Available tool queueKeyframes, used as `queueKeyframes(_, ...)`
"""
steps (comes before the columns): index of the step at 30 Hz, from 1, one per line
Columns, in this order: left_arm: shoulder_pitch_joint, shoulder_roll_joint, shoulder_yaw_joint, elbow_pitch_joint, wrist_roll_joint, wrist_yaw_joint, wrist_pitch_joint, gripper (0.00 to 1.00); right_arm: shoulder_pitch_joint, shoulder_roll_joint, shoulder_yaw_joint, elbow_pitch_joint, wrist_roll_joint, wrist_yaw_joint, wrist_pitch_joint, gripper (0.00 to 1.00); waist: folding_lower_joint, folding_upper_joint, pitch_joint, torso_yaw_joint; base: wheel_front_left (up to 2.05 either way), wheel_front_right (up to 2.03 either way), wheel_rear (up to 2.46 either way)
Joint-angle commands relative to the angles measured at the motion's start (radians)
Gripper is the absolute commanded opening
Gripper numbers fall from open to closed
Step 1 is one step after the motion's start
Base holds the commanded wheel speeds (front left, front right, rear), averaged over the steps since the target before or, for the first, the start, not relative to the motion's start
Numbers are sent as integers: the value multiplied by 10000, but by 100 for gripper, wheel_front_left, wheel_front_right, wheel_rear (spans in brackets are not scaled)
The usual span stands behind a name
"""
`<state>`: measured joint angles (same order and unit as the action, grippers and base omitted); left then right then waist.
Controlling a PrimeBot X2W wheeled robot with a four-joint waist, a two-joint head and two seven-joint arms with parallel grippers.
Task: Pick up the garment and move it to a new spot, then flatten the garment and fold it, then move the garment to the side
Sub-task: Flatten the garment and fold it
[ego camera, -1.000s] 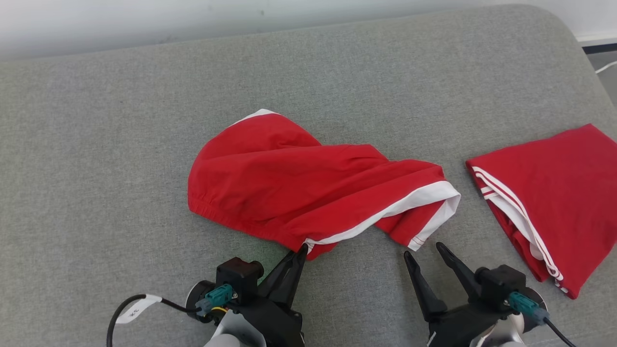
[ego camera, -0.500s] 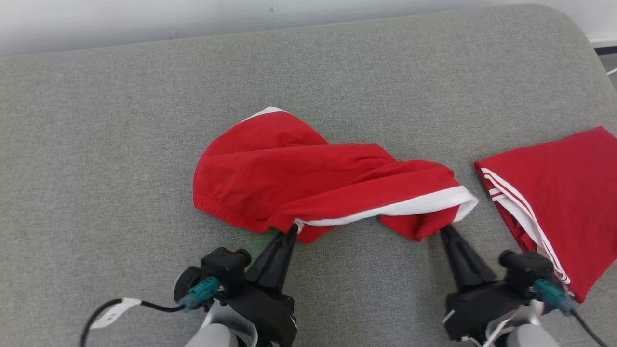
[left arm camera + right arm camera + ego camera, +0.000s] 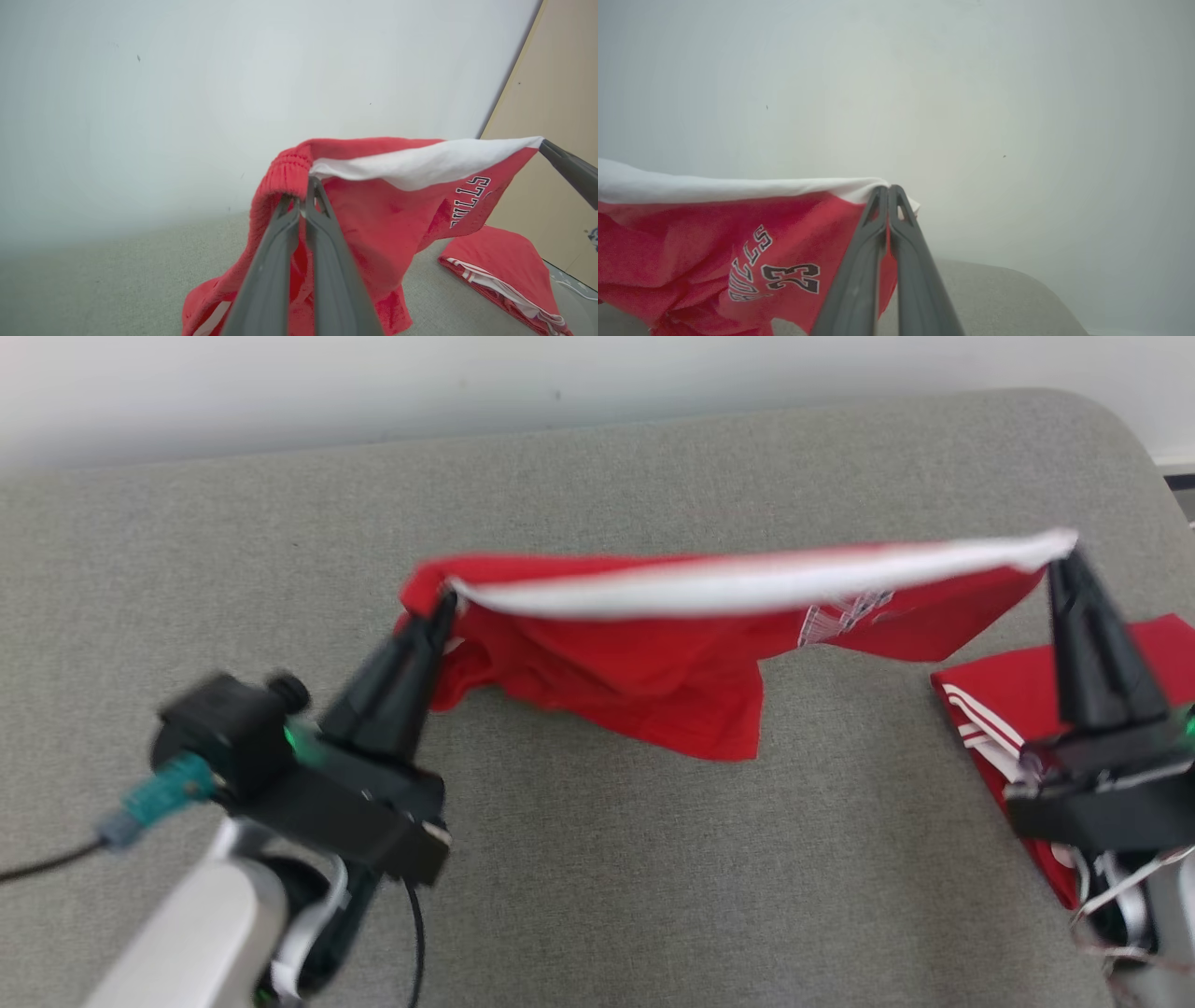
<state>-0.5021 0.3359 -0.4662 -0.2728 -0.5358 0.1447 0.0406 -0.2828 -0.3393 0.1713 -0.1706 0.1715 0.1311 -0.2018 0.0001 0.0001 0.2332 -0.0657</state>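
The garment (image 3: 653, 653) is a pair of red shorts with a white band and printed lettering. It hangs in the air above the grey cushion (image 3: 597, 859), stretched between both grippers. My left gripper (image 3: 446, 602) is shut on its left end by the elastic waistband (image 3: 287, 170). My right gripper (image 3: 1060, 553) is shut on the white-edged right corner (image 3: 873, 186). The lower part of the garment (image 3: 373, 242) droops below the taut white band, and the lettering shows in the right wrist view (image 3: 780, 275).
A second red garment (image 3: 999, 709) with white stripes lies folded on the cushion at the right, under my right gripper, and shows too in the left wrist view (image 3: 500, 270). A pale wall (image 3: 373, 383) runs behind the cushion. A tan panel (image 3: 560, 140) stands at the far right.
Right gripper closed on the garment's right corner. Both grippers then rose and spread apart, lifting the garment off the cushion and pulling its white edge taut. The head camera has shifted too.
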Motion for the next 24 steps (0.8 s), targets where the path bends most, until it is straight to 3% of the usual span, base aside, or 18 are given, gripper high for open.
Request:
queueKeyframes(1, -271, 121, 152, -221, -108, 30, 161, 0, -292, -94, -68, -142, -57, -7, 18, 0, -1, -1, -112, 103, 0, 0, 0)
queueKeyframes(7, -1397, 583, 831, -1105, 17, 181, 750, 0, -1603, -261, -420, -714, -245, -7, 151, 0, -1, -1, -369, 234, 0, 0, 0)
queueKeyframes(16, -2478, 562, 1321, -2074, -767, 167, 1449, 0, -3013, -426, -667, -1545, -208, -7, 626, 0, -1, -1, -476, 283, 0, 0, 0)
queueKeyframes(24, -3273, 21, 1588, -1323, -2232, -181, 1820, 0, -4573, -607, 39, -354, 679, -7, 771, 0, -1, -1, -90, 289, 0, 0, 0)
